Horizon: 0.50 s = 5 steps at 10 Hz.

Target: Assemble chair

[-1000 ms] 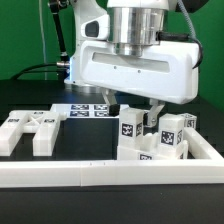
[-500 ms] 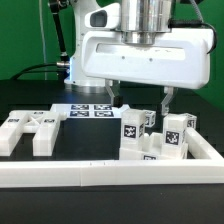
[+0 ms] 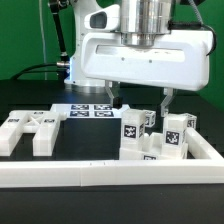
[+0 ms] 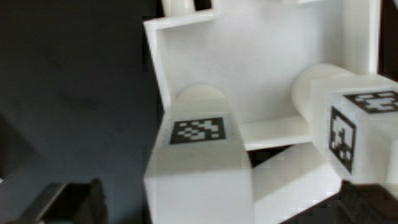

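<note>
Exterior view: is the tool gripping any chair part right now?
No: the tool hangs open over the tagged chair parts, its fingers spread wide with no part clamped between them.

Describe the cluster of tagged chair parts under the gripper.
The chair parts are white, blocky, plastic-looking pieces standing close together at the exterior view's right, inside the corner of the border rail. Black-and-white square tags show on several faces. The open gripper hangs above them; no contact is visible.
</note>
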{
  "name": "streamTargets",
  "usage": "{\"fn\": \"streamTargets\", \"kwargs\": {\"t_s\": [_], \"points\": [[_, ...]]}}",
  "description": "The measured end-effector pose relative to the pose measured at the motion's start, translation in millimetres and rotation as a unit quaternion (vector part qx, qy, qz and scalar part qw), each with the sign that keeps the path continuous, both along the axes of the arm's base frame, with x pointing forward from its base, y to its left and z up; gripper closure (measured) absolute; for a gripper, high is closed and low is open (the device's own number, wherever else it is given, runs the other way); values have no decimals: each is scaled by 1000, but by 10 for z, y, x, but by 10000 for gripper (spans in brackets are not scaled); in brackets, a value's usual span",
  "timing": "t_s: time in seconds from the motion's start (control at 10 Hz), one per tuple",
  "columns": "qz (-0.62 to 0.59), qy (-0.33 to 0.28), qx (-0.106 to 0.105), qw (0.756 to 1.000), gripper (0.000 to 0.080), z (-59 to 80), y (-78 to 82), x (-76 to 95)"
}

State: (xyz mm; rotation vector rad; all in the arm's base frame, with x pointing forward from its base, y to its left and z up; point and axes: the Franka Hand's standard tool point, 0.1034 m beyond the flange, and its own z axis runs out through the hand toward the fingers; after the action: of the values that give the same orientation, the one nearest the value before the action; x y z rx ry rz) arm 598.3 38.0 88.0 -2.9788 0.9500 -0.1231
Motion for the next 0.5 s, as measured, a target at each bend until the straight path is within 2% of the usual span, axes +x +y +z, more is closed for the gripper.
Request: {"fn": "streamTargets", "kwargs": {"t_s": [0.3, 0.5], "points": [[8, 0, 2, 1000, 150, -5, 105, -115], [8, -2, 2, 1000, 150, -4, 109, -120]]}}
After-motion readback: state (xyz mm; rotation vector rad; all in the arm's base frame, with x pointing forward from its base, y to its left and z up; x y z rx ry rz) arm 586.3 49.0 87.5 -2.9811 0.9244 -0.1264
